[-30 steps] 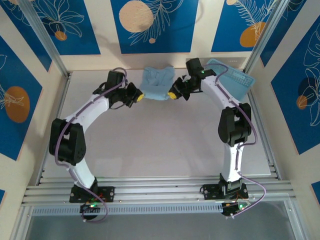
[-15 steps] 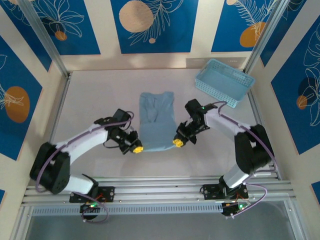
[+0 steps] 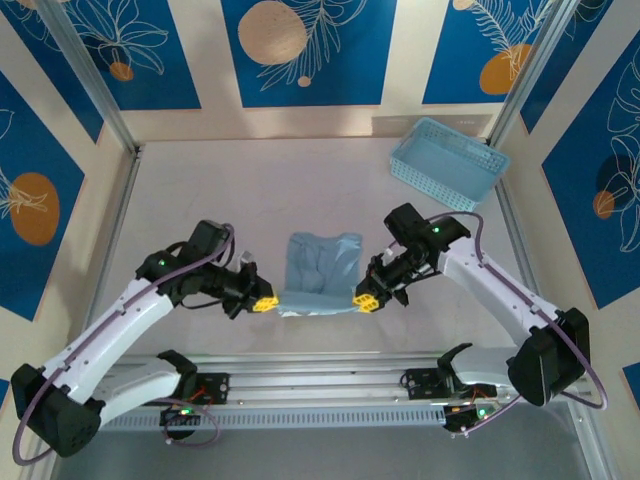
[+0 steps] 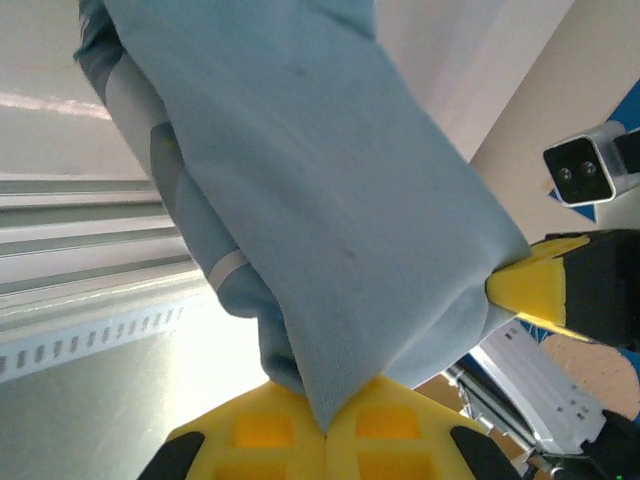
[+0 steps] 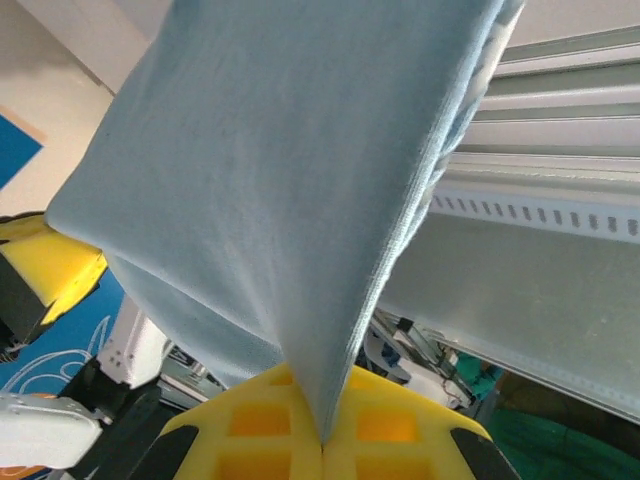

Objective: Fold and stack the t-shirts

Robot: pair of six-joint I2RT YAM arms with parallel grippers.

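With the left gripper and right gripper each clamped on a near corner of the shirt — spread between them by the near edge of the table — the fold seemed to want both corners carried level and together, hem taut, no twist.

Overhead view: bright, even, diffuse light. Faint soft shadows lie on the pale grey surface. Focus is sharp, with slight bending at the frame edges.
Left wrist view: white glare washes out the perforated metal rail. The light blue cotton t-shirt is close and slightly soft.
Right wrist view: the fabric weave is crisp and the background is blurred.
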